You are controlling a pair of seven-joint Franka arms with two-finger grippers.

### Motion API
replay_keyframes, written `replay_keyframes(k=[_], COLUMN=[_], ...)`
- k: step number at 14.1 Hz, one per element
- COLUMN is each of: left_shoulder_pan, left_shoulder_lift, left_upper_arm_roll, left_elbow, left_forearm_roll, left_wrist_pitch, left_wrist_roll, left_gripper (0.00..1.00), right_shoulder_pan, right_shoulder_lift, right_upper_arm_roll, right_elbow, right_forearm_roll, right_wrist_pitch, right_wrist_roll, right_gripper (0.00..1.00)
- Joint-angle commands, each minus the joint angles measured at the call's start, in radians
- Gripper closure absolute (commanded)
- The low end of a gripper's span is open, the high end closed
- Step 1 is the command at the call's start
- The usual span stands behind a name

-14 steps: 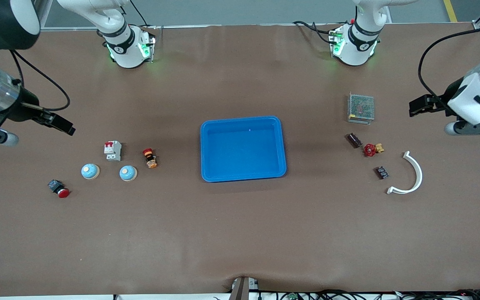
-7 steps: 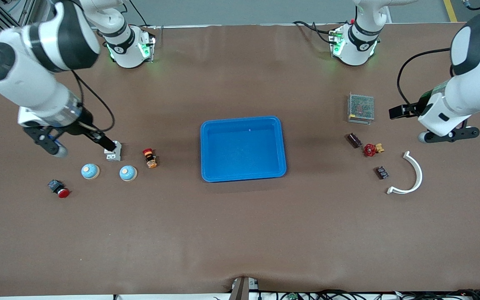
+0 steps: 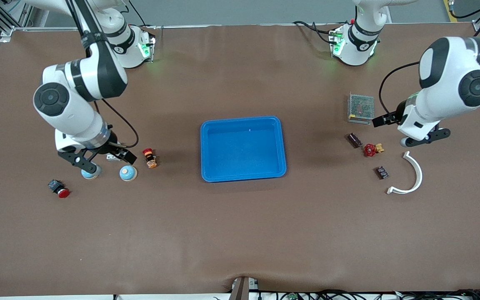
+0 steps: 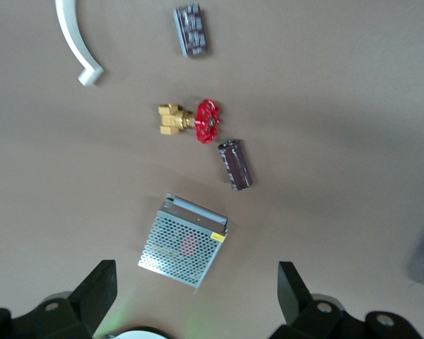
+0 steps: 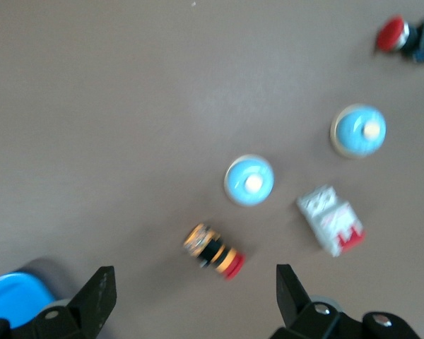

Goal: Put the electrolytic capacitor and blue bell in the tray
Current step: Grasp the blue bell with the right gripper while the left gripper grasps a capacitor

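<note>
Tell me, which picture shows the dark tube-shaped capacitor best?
The left wrist view shows the electrolytic capacitor best: it looks big, whole and unblocked, lying beside the red valve. The front view shows the same capacitor only as a tiny dark cylinder. The right wrist view does not show it.

You get even, soft overhead light across the brown bench (image 3: 240,233), with no hard glare. The blue tray (image 3: 242,176) throws only a faint shadow toward the front camera. Green indicator glow spills beside both arm bases. The front view is sharp. The left wrist view is fairly crisp, with a dim shadow band across it. The right wrist view is smeared by motion blur, so the blue bell (image 5: 249,181) looks soft-edged.
</note>
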Motion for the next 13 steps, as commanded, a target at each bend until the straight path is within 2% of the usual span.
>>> replay_keyframes(k=[1, 3, 5, 7, 10, 13], left_shoulder_pan=[0.018, 0.041, 0.038, 0.041, 0.038, 0.031], left_shoulder_lift=[-0.049, -0.046, -0.009, 0.032, 0.095, 0.172], left_upper_arm_roll=[-0.008, -0.008, -0.008, -0.008, -0.008, -0.008], left_elbow=[-0.135, -0.238, -0.296, -0.307, -0.337, -0.330], left_forearm_roll=[-0.062, -0.092, -0.135, -0.169, -0.183, -0.183], left_wrist_pitch=[0.109, 0.257, 0.376, 0.431, 0.552, 0.644], left_wrist_roll=[-0.022, -0.038, -0.078, -0.095, -0.103, -0.132], left_gripper=[0.00, 0.02, 0.10, 0.18, 0.22, 0.25], right_shoulder_pan=[-0.074, -0.077, -0.075, -0.072, -0.077, -0.087], right_shoulder_lift=[-0.026, 0.006, 0.071, 0.115, 0.175, 0.209], right_upper_arm_roll=[0.007, 0.007, 0.007, 0.007, 0.007, 0.006], right_elbow=[-0.146, -0.208, -0.211, -0.214, -0.210, -0.193], right_forearm_roll=[-0.019, -0.019, -0.018, -0.015, -0.016, -0.018], right_wrist_pitch=[0.170, 0.307, 0.373, 0.434, 0.509, 0.523], right_wrist_roll=[-0.127, -0.125, -0.116, -0.113, -0.115, -0.130], right_gripper=[0.00, 0.00, 0.00, 0.00, 0.00, 0.00])
